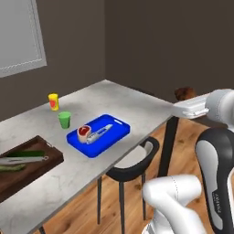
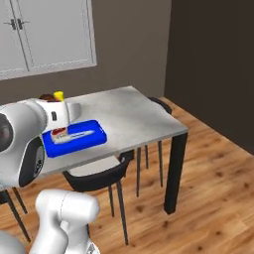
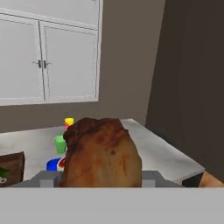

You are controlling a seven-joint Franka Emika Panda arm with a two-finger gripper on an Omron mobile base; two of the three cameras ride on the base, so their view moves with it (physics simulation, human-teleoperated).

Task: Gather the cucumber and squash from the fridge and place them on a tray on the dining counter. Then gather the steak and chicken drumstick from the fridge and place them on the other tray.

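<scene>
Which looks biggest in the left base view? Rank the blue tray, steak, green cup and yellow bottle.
1. The blue tray, clearly largest.
2. Green cup.
3. Steak and yellow bottle look alike; the bottle stands farther off, so no ranking.

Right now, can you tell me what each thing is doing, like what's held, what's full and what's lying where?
chicken drumstick: held in the end effector, up in the air beside the counter.
steak: lying in the blue tray.
silver utensil: lying in the blue tray beside the steak.
brown wooden tray: on the dining counter, holding green vegetables.
green cup: standing upright.
yellow container: standing upright.
</scene>
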